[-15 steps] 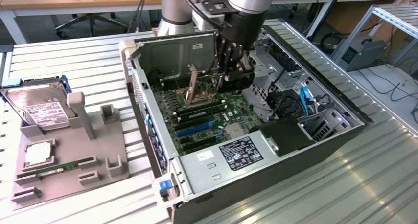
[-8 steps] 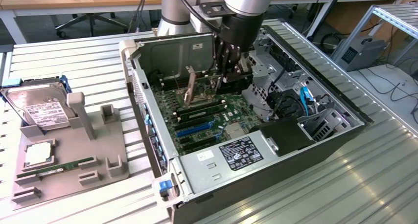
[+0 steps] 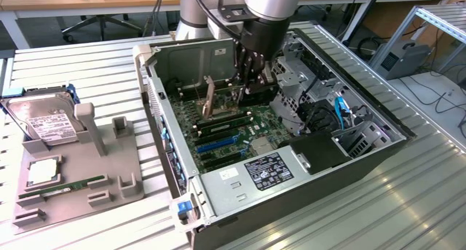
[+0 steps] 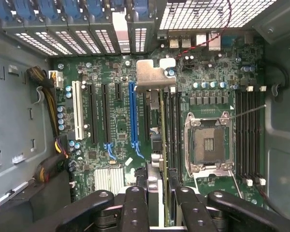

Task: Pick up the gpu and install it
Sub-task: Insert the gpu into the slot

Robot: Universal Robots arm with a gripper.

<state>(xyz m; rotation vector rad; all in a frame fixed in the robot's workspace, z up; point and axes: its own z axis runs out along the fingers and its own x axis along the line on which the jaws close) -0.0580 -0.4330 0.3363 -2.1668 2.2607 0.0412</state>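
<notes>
- The tool [image 3: 251,85] is pinching the gpu [image 4: 160,145] edge-on, inside the computer case [image 3: 378,146].
- It is needing straight alignment (bracket toward the rear slots), I judge.

A: What surface fills the foreground?
B: A ribbed metal table [image 3: 95,75], pale grey, catching glare at the exterior view's near right.

A: And beyond it?
B: A wooden desk [image 3: 43,1] along the far edge, with an office chair base [image 3: 102,23] beneath it.

A: To the far right?
B: A metal frame rack [image 3: 437,21], a grey floor [image 3: 437,102], and loose cables [image 3: 429,94] trailing across it.
</notes>
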